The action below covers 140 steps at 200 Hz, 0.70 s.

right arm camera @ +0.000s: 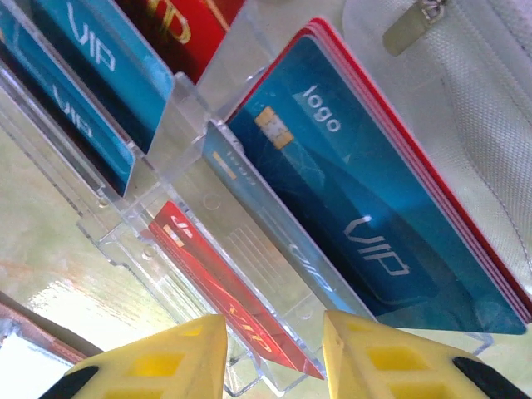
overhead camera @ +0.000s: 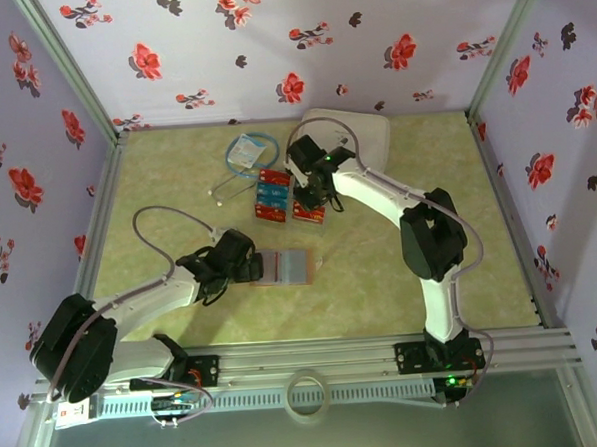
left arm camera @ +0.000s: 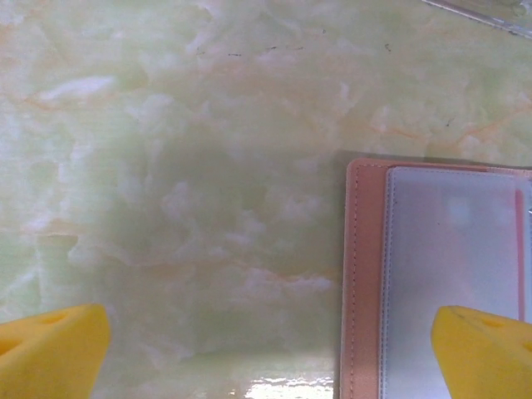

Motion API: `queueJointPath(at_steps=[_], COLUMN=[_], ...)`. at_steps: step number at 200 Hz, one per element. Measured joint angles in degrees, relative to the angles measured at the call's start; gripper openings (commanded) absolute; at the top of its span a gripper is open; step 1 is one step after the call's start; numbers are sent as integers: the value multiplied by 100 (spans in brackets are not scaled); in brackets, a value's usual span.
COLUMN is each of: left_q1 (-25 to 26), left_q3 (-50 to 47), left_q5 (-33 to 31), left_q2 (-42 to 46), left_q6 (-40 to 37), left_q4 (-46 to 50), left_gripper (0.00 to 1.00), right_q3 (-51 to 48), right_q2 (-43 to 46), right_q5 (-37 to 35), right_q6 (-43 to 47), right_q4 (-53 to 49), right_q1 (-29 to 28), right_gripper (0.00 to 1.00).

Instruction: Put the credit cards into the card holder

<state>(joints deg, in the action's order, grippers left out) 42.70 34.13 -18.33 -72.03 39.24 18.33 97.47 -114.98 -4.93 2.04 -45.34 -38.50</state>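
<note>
Right jaws apart, red card [right arm camera: 229, 287] (in clear rack [right arm camera: 133, 241]) between them

In the right wrist view, the front blue credit card [right arm camera: 366, 208] is showing "logo" and "VIP" in light print. Another blue card [right arm camera: 116, 50] is showing "VIP" too. The red card [right arm camera: 220, 303] is carrying "VIP" as well.

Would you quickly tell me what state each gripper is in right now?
Left gripper: open, holding nothing, at the card holder's edge.
Right gripper: closing, holding nothing, poised over a red card in the clear rack.
</note>
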Motion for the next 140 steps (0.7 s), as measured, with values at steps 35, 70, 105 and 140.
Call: queueJointPath(at_steps=[35, 70, 105, 140], left_q1=[-20, -37, -61, -81], left_q3=[0, 0, 0, 0], left_q5=[37, 50, 55, 57], left_q2=[-50, -52, -52, -68], left_q6=[-2, -2, -17, -28], left_q4=[-35, -35, -39, -79], left_gripper=[100, 100, 100, 100], right_q3=[0, 0, 0, 17], right_q2=[-101, -330, -354, -354], right_q5=[-52, -109, -133, -136], right_q6=[101, 144, 219, 295], right_q4=[2, 17, 2, -22], right_q1=[-72, -90, -90, -90], right_gripper=[35, 33, 27, 25])
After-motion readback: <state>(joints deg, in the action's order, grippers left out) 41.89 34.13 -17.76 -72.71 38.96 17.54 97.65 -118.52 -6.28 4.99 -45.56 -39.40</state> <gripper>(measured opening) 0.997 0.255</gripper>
